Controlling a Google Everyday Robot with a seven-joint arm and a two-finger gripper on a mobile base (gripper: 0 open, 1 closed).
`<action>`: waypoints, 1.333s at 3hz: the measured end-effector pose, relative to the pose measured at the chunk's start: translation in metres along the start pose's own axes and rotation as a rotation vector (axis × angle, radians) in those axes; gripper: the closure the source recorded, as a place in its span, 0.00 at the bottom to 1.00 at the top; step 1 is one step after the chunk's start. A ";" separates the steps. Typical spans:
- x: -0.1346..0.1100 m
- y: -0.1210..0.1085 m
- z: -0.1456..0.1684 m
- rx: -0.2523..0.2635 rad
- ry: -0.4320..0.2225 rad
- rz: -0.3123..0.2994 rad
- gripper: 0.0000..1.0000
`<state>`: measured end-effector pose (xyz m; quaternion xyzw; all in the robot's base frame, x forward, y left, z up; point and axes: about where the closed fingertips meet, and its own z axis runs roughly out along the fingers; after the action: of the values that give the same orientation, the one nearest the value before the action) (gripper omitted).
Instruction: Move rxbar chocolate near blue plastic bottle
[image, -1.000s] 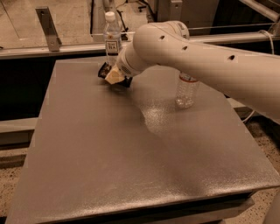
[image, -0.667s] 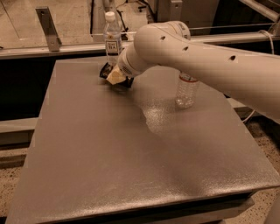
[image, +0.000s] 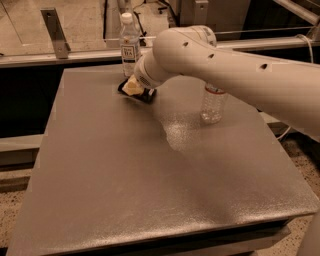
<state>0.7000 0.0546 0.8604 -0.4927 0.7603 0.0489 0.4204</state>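
Grey table (image: 150, 190), tool (image: 133, 87) at rxbar chocolate (image: 145, 95) nr blue plastic bottle (image: 130, 47), grip can't tell, clear bottle (image: 212, 105) apart.

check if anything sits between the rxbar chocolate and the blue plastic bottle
Nothing visible does. The rxbar chocolate lies at the end effector, just in front of the blue plastic bottle; the ribbed bottle stands well off to the side.
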 end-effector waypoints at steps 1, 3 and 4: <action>0.000 0.001 0.001 -0.002 -0.002 -0.002 0.00; -0.005 0.023 -0.015 -0.016 -0.041 -0.011 0.00; -0.011 0.050 -0.041 -0.035 -0.096 -0.025 0.00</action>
<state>0.6381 0.0673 0.8774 -0.5068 0.7319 0.0807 0.4484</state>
